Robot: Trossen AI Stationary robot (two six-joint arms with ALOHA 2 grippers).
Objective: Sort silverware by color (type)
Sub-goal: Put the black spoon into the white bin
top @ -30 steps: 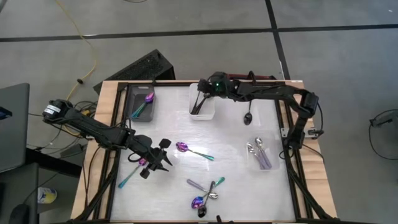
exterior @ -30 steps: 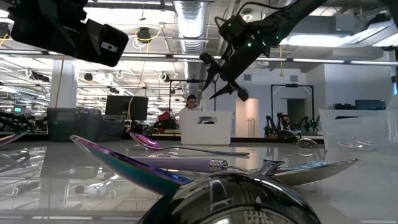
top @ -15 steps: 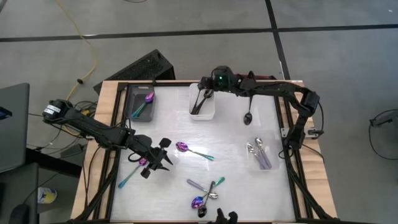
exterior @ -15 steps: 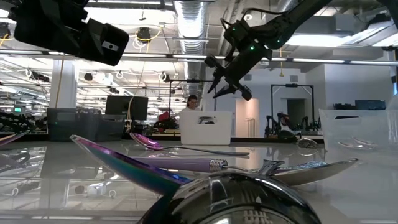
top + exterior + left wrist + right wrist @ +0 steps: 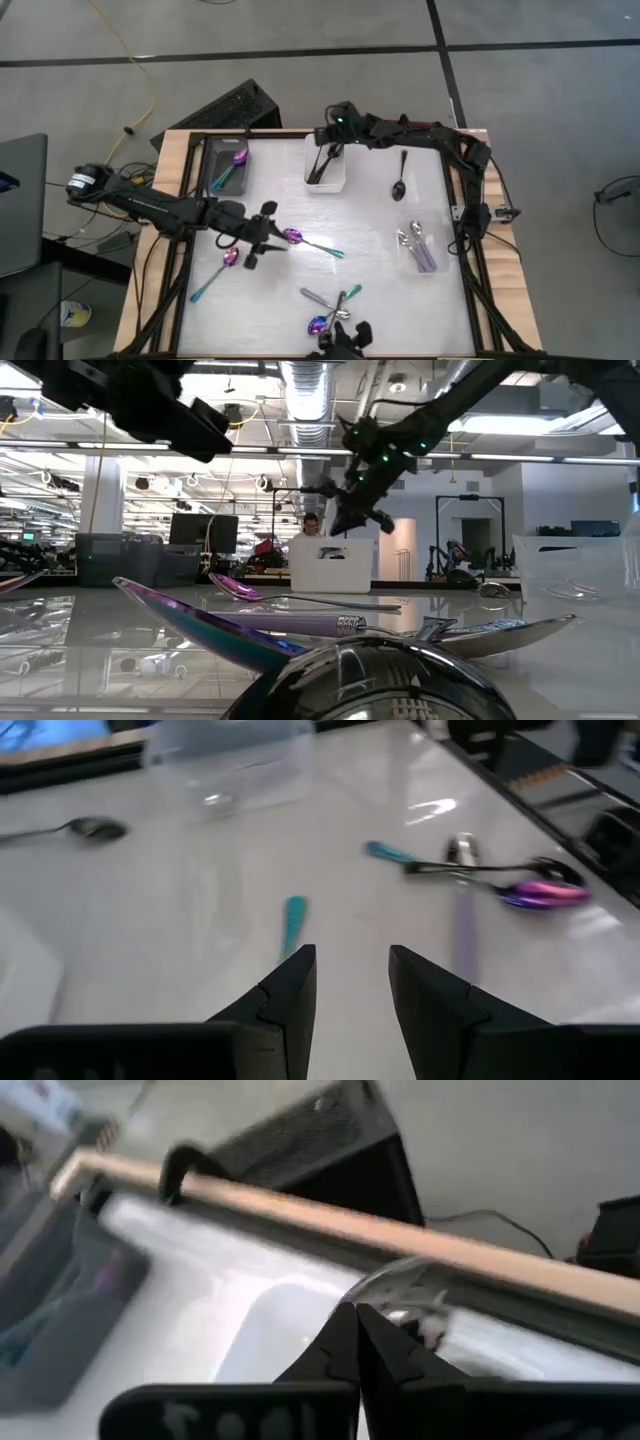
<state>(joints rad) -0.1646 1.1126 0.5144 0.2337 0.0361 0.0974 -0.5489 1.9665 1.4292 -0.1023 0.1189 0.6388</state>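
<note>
My left gripper (image 5: 272, 240) (image 5: 350, 970) hangs open just left of an iridescent purple spoon (image 5: 292, 237) that lies flat mid-table. That spoon's teal handle (image 5: 293, 918) shows just beyond the fingers. A second purple spoon (image 5: 230, 258) lies near the gripper's near side. My right gripper (image 5: 327, 140) (image 5: 356, 1330) is shut and holds nothing. It is above the far end of the white bin (image 5: 325, 165), which has black spoons in it. A black spoon (image 5: 399, 185) lies on the table to the right of that bin.
A grey bin (image 5: 212, 172) at the far left holds purple spoons. A clear bin (image 5: 418, 250) at the right holds silver spoons. A pile of mixed spoons (image 5: 335, 310) lies at the near edge. A raised frame (image 5: 180, 200) runs around the table.
My left gripper has swung toward the table's right and a little toward the far edge, up to the purple spoon in the middle of the table. It has turned to point right and stays open. My right gripper has shut above the white bin and shifted slightly left and toward the far edge.
</note>
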